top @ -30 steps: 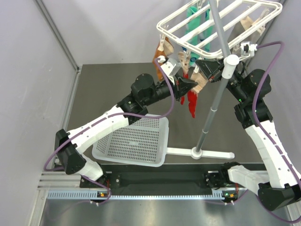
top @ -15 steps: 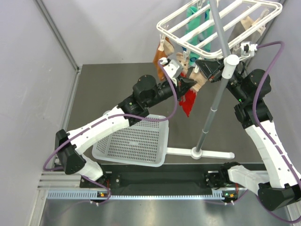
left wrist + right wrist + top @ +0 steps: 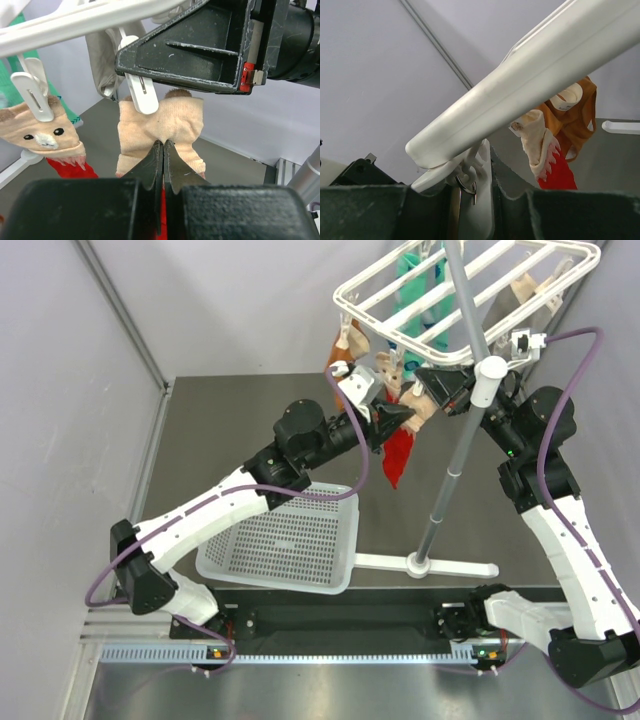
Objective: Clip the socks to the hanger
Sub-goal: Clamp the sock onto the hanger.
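Observation:
The white hanger (image 3: 470, 290) tops a grey pole (image 3: 452, 465). My left gripper (image 3: 403, 416) is shut on a red sock (image 3: 396, 455) and holds it just under the frame. In the left wrist view the gripper (image 3: 163, 145) pinches tan fabric (image 3: 162, 212), and the sock's tan toe (image 3: 172, 122) sits at a white clip (image 3: 141, 97). A second tan-toed red sock (image 3: 45, 135) hangs clipped at left. My right gripper (image 3: 432, 390) is shut on a clip (image 3: 479, 200) below the hanger bar (image 3: 530, 85). Mint-green socks (image 3: 418, 290) hang under the frame.
A white perforated basket (image 3: 290, 540) lies on the table under the left arm. The pole's white foot (image 3: 430, 565) crosses the table in front of the right arm's base. An orange-brown sock (image 3: 577, 117) hangs on the frame's left corner.
My left gripper still holds the red sock just under the frame, about as high as before. The right arm has not moved.

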{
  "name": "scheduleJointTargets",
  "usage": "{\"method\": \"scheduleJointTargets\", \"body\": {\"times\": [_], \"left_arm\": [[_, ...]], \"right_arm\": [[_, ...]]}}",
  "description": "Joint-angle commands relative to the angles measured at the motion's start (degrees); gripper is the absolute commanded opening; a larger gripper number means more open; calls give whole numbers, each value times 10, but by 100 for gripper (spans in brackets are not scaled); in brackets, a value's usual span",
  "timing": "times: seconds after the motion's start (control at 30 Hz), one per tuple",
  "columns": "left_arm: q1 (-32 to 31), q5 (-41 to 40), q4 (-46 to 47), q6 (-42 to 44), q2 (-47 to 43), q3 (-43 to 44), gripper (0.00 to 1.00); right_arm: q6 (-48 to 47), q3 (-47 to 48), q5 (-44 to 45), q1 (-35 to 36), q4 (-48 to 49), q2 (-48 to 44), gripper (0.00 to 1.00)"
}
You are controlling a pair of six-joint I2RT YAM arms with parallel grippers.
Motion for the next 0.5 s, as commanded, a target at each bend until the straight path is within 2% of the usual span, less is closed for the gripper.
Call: {"method": "scheduleJointTargets", "body": {"times": [0.0,0.47], "left_arm": [[-3,-7,17,13,-35,-4,0],[-3,-10,-5,30,-36,-3,0]], "right_arm": [[-7,22,-3,5,-35,4,0],[-7,29,-5,5,-35,8,0]]}}
